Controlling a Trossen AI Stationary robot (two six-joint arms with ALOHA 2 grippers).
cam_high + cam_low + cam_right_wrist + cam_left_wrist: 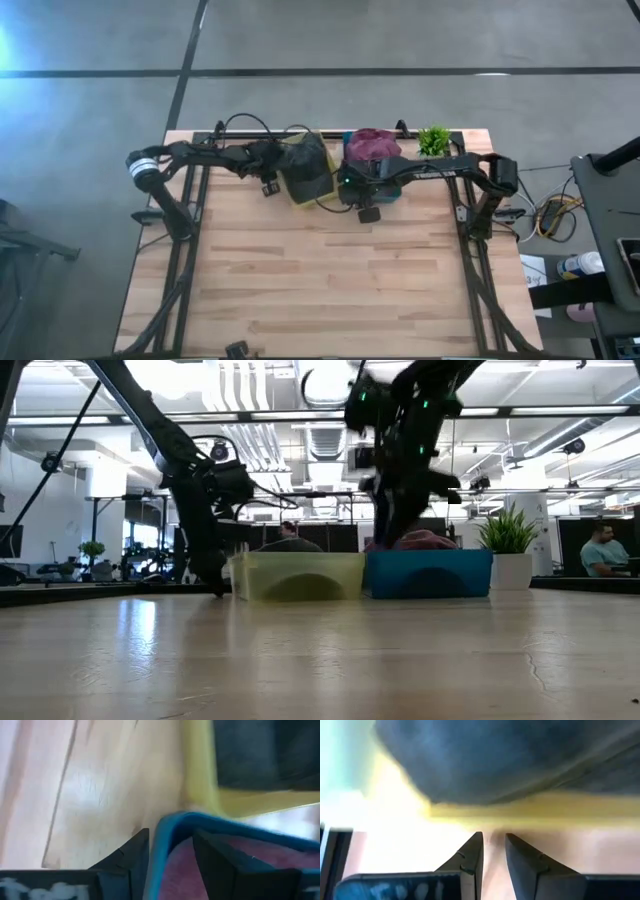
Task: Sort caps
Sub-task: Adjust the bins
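A dark olive-grey cap (303, 158) fills the yellow bin (298, 190). A maroon cap (372, 145) heaps above the rim of the teal bin (390, 188). Other caps do not show. My left gripper (494, 837) is low at the yellow bin's left side, its fingers a narrow gap apart with nothing between them, pointing at the bin wall (520, 810) under the olive cap (510, 760). My right gripper (171, 835) is open at the teal bin's near left corner, beside the yellow bin (200, 770). My right gripper comes from above at the teal bin's rim (170, 820) near its corner. One finger (132, 855) stands outside the wall, the other (215, 860) inside over the maroon cap (180, 865). The outer finger lies close against the wall; whether it touches, I cannot tell.
Both bins stand side by side at the table's far edge, with a small potted plant (433, 140) to their right. The wide wooden tabletop (330, 280) stretches toward the near edge. Beyond the table, people (603, 550) sit in the room.
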